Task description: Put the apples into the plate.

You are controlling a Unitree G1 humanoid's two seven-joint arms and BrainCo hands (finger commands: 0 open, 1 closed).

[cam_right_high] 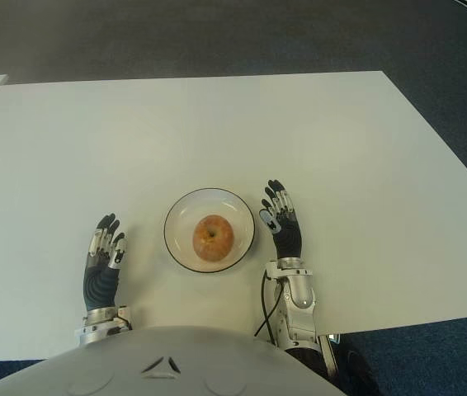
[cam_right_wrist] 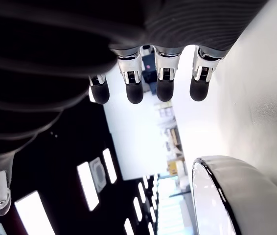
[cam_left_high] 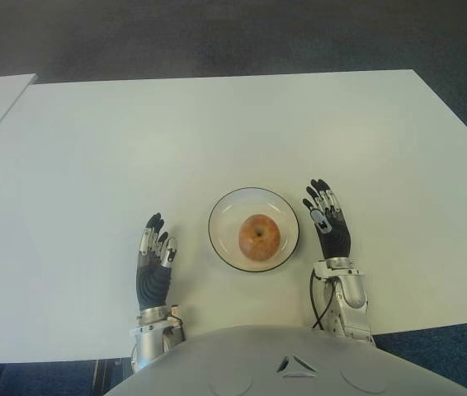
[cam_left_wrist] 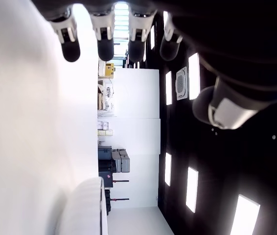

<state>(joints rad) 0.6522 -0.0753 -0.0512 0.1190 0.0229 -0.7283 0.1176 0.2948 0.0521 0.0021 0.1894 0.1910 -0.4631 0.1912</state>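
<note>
One round reddish-yellow apple point(cam_left_high: 259, 236) sits in the middle of the shallow white plate with a dark rim point(cam_left_high: 225, 209) on the white counter point(cam_left_high: 217, 132). No other apple shows, so the placing step looks finished, and the next move likely calls for nothing more than keeping both hands clear. The right hand point(cam_left_high: 326, 219) shows just beside the plate's right edge, fingers straight and holding nothing. The left hand point(cam_left_high: 154, 261) shows left of the plate, a little apart, also spread and unloaded. Nothing blocks the plate.
</note>
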